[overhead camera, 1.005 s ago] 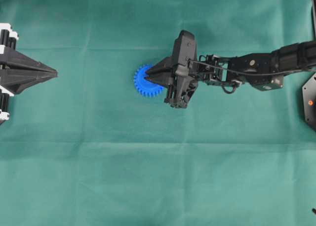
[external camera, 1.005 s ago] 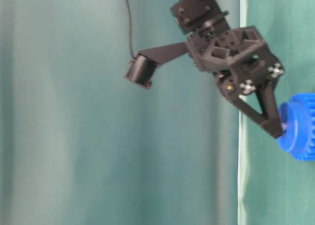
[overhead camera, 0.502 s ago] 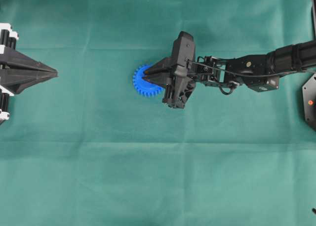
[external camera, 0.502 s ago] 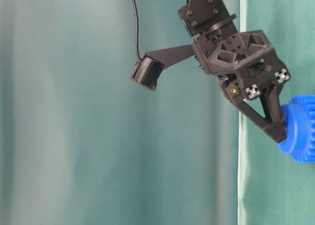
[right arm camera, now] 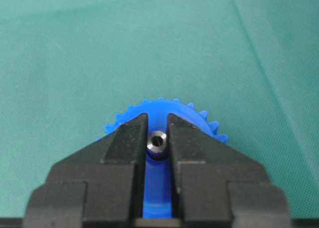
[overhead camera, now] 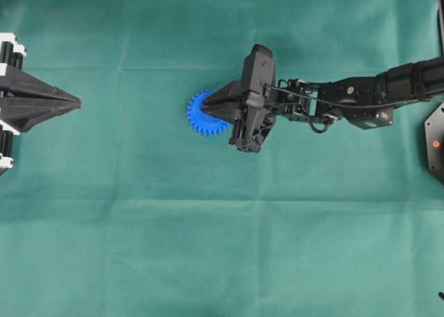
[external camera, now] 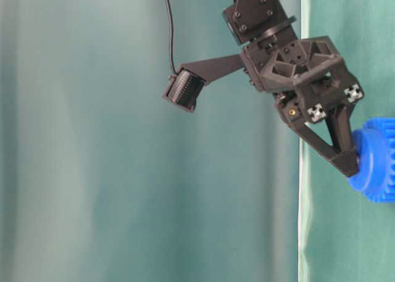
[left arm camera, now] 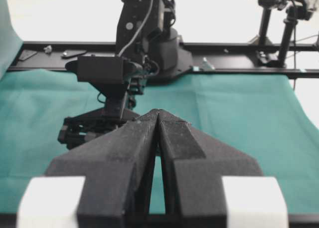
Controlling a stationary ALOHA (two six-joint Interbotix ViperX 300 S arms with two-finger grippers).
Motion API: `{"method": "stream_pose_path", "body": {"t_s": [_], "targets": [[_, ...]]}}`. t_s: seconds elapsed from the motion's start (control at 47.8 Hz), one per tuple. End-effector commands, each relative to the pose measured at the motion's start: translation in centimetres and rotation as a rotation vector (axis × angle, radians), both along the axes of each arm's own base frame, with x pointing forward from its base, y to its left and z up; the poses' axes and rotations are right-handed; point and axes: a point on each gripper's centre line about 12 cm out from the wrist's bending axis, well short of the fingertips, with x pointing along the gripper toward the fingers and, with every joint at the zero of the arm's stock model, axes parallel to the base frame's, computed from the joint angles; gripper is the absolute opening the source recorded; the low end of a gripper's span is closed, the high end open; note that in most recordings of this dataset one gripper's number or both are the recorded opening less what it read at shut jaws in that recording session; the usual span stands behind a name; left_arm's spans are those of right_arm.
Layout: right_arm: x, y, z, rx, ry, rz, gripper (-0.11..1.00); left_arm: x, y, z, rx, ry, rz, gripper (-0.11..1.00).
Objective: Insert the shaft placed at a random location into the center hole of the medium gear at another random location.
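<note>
The blue medium gear [overhead camera: 200, 118] lies flat on the green cloth near the middle; it also shows in the table-level view [external camera: 378, 168]. My right gripper [overhead camera: 206, 112] reaches in from the right, tips down on the gear's raised hub [external camera: 352, 165]. In the right wrist view its fingers [right arm camera: 128, 138] are shut on the silvery shaft [right arm camera: 157, 141], which stands end-on over the middle of the gear [right arm camera: 164, 110]. The center hole is hidden under the shaft. My left gripper [overhead camera: 76, 105] is shut and empty at the far left, tips together in the left wrist view [left arm camera: 158, 113].
The right arm [overhead camera: 347, 98] stretches in from the right edge above the cloth. A black fixture [overhead camera: 436, 142] sits at the right edge. A cloth fold line [overhead camera: 222, 200] runs across the table below the gear.
The right gripper has come down a little onto the gear's hub; the short grey bit of shaft seen below its tips a second ago no longer shows. The left arm has not moved.
</note>
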Motion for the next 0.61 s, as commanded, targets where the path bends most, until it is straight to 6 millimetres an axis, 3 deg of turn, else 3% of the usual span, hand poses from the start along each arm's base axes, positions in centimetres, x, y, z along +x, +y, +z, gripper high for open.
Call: {"method": "stream_pose_path", "body": {"t_s": [0.0,0.167,0.23,0.586], "targets": [[0.2,0.0,2.0,0.004,-0.049,-0.002,0.28,0.2,0.0,0.8,0.001,-0.020,-0.002,0.00],[0.2,0.0,3.4,-0.003,-0.079,-0.001,0.78,0.2,0.0,0.8,0.000,-0.020,-0.002,0.00],[0.2,0.1,3.9,-0.005,-0.091,0.001,0.91,0.2,0.0,0.8,0.000,-0.020,-0.002,0.00],[-0.4,0.1,7.6,-0.029,-0.126,0.016,0.87,0.2,0.0,0.8,0.000,-0.020,-0.002,0.00]]}}
